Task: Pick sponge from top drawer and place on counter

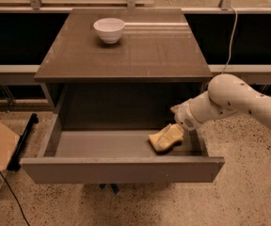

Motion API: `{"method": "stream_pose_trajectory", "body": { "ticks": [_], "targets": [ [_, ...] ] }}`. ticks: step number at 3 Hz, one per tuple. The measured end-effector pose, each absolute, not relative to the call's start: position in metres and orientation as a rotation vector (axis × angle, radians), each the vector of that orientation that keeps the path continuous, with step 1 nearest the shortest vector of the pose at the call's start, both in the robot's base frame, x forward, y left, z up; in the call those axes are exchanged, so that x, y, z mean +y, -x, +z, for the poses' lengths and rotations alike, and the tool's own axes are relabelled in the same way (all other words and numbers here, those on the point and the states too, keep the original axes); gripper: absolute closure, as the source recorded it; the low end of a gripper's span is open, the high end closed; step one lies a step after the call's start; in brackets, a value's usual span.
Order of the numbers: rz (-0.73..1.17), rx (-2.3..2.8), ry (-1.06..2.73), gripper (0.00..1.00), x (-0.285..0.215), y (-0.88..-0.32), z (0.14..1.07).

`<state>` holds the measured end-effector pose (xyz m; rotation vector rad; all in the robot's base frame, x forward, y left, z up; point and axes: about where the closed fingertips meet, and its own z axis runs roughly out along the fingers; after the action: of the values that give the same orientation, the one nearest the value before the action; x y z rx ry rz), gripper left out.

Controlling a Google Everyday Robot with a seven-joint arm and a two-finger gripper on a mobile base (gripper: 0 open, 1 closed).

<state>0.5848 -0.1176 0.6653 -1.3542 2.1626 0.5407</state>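
Drawer (121, 169) wide open, and there's the sponge (160, 141), lying on the drawer floor at its right end, close to the front panel. The arm (229, 100) reaches in over the drawer's right wall, with the pincer (174, 132) down at the sponge's upper right edge, touching it by the look of things. Clenched on it or released? Cannot tell from here. This looks like the pick step, the grab itself. Next call: a firm hold on that soft sponge, then a straight lift clear of the drawer's rim, then up to the surface (145, 55) above the drawer, where a white bowl (109, 29) sits back left.
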Motion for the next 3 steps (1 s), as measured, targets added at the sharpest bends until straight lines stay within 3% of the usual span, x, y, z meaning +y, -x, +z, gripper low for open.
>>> {"method": "stream_pose_trajectory", "body": {
  "ticks": [3],
  "targets": [
    [0.652,2.267,1.27,0.0,-0.126,-0.576,0.613]
  ]
}}
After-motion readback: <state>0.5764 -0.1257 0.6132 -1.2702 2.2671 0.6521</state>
